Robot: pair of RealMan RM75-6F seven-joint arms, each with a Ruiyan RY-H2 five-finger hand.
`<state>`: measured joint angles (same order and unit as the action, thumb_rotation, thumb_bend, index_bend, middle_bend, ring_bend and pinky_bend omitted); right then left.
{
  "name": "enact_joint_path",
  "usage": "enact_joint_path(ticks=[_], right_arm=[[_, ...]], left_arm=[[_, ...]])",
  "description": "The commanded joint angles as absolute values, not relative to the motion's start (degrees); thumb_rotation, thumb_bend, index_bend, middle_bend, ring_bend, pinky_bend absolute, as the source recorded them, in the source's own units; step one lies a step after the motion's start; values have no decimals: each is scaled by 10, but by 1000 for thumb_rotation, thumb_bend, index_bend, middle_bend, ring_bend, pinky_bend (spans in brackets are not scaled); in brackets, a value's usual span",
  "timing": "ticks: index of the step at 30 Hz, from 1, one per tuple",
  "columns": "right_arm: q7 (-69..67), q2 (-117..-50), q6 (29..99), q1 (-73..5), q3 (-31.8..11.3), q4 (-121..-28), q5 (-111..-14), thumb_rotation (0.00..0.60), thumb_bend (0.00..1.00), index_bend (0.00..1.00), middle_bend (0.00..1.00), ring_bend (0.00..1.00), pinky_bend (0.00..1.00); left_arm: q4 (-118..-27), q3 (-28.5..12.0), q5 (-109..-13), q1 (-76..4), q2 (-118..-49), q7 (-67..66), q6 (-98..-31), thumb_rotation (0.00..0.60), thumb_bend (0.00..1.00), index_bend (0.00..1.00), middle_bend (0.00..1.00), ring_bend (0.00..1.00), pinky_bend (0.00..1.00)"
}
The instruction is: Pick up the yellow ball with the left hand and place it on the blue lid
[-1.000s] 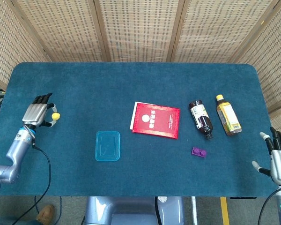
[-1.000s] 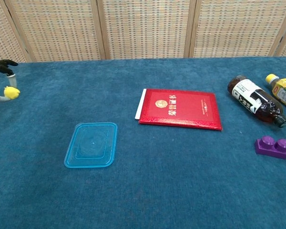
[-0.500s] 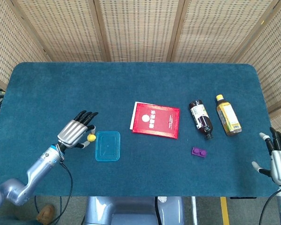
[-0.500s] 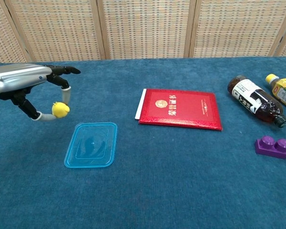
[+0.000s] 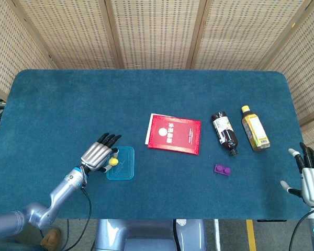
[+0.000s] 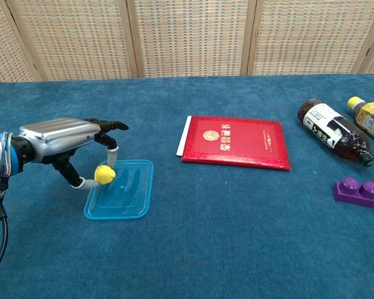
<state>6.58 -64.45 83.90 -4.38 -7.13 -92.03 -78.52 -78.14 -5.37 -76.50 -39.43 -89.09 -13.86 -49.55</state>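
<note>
The left hand's [image 6: 65, 138] fingers [image 6: 111, 157] pinch one small round yellow ball [image 6: 103, 174] over the one blue lid's [image 6: 128, 200] left edge, beyond lie two bottles [image 5: 223, 132], and the right hand [image 5: 312, 180] rests spread, holding nothing.

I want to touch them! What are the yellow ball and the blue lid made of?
The ball, pinched by the left hand, looks matte and dull with no shine, so maybe foam or soft rubber; I cannot be sure. The lid looks like thin clear-blue plastic: the table shows through it and its rim glints a little.
</note>
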Motion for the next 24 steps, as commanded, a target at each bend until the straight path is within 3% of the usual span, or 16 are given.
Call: enact_joint_path(ticks=[1,6,11,15,21,24], right_arm=[[67,-646,839,-44,-70,-921,-787,600,0,163,0,0,0],[63,-644,838,-44,-70,-921,-786,600,0,163,0,0,0],[57,-641,839,-44,-71,-921,-786,600,0,163,0,0,0],[52,-638,840,-43,-72,-923,-787,600,0,163,0,0,0],[48,-634,844,-41,-71,-927,-792,600,0,162,0,0,0],[45,-631,848,-39,-69,-932,-798,600,0,163,0,0,0]], left_arm=[[-757,-55,-769,-401,-909,-120,-496,600,329,547,0,0,0],[-743,-50,-774,-405,-920,-115,-494,600,321,539,0,0,0],[-749,-49,-773,-405,-918,-115,-499,600,217,320,0,0,0],[-768,-49,-774,-403,-899,-114,-506,600,183,211,0,0,0],[-819,-58,-776,-391,-839,-72,-525,600,162,53,0,0,0],[-871,-74,-792,-346,-756,-25,-612,600,152,1,0,0,0]])
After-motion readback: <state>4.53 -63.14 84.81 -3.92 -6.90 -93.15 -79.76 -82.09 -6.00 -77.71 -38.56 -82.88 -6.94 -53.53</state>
